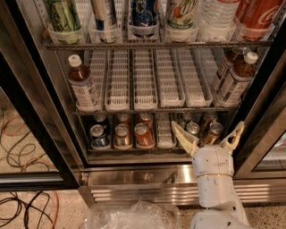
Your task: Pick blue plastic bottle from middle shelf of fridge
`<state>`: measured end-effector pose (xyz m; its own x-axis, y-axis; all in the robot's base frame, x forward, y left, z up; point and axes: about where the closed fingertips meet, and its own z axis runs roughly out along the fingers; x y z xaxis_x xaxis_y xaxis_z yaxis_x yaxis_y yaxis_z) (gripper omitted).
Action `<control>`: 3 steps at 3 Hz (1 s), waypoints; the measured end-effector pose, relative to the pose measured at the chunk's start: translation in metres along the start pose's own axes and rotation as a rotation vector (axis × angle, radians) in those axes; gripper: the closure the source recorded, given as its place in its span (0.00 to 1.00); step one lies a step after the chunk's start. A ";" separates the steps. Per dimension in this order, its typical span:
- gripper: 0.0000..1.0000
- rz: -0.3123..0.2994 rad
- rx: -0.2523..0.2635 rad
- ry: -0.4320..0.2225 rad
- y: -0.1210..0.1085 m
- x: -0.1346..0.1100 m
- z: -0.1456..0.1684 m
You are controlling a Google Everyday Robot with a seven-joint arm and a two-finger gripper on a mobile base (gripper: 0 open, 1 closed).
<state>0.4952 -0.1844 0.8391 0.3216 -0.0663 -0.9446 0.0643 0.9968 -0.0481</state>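
Room: speckled floor (27,210) with orange and black cables (20,134) lying loose at the left; a crumpled clear plastic bag (132,217) at the bottom edge.
Fridge: the fridge (49,116) is black-framed and open to view, with a stainless steel base grille (147,190) below the racks.
Top rack: tall cans and bottles standing in clear holders, with a large red cola bottle (259,13) at the far right.
Middle shelf: the middle shelf (147,109) is a grey wire rack carrying rows of white perforated lane trays (145,78), the central lanes holding nothing.
Task object: the blue plastic bottle (234,82) stands upright at the front of the far-right lane, with dark drink, a white cap and a pale label; a second bottle stands just behind it.
Left lane: a matching bottle (83,85) stands upright at the far left of the same shelf.
Bottom rack: short drink cans (120,134) in rows.
Tool: the white gripper (208,134) sits in front of the right end of the bottom rack, below the task bottle and apart from it. Its two fingers (183,136) are spread wide in a V and hold nothing.
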 end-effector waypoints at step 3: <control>0.00 0.023 0.112 0.076 -0.026 -0.004 0.005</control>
<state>0.4966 -0.2099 0.8457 0.2516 -0.0360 -0.9672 0.1646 0.9863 0.0061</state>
